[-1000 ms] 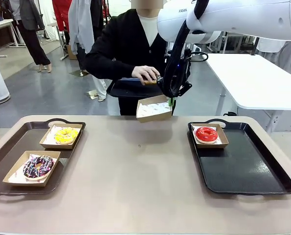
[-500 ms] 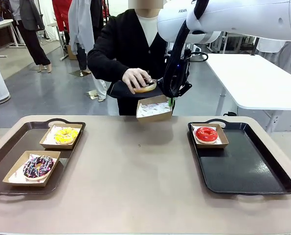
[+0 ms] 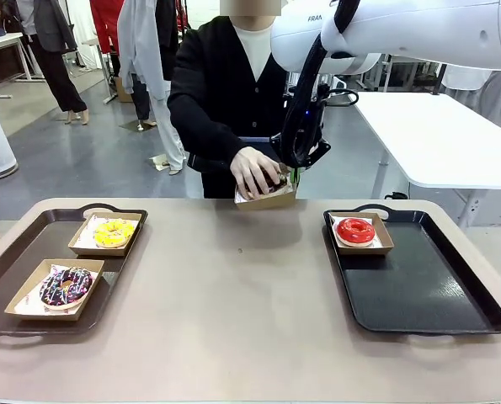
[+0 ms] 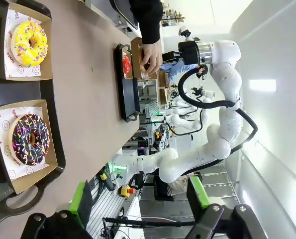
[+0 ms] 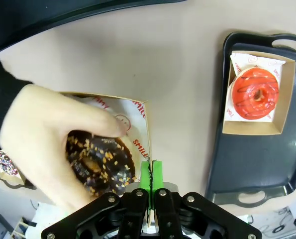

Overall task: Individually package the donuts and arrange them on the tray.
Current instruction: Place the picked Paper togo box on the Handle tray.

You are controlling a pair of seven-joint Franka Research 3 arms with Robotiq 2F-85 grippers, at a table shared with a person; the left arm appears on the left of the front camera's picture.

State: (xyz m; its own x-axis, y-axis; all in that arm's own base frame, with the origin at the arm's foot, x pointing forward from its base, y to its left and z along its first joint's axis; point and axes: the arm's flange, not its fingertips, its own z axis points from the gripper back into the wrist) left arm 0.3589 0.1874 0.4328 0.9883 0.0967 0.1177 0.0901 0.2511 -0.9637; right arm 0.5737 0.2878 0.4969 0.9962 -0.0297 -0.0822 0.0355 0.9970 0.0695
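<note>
Table (image 3: 250, 295) tan, spanning the front view, with a person (image 3: 225, 84) in black at the far side. Black tray (image 3: 418, 290) on the right half, bearing one cardboard box (image 3: 383, 244) at its far left corner with the red-iced donut (image 3: 355, 230) inside. Second black tray (image 3: 14, 261) on the left half, bearing two boxes: yellow-iced donut (image 3: 114, 232) in the farther one, sprinkled chocolate donut (image 3: 66, 287) in the nearer.

White right arm (image 3: 402, 34) reaching across from the upper right, down to the far middle of the table. Right gripper (image 5: 150, 175) with green pads pressed together on the wall of a third cardboard box (image 3: 267, 200), holding that box tilted above the table's far edge. Paper liner with red print seen inside the box in the right wrist view.

Person's hand (image 3: 254, 172) reaching into that held box, fingers around the dark speckled donut (image 5: 100, 162), which sits low in the box on the liner; whether already released cannot be told.

Left gripper (image 4: 138, 199) seen from its own wrist camera, fingers spread wide apart with nothing between them, well clear of the left tray and its two donuts.
</note>
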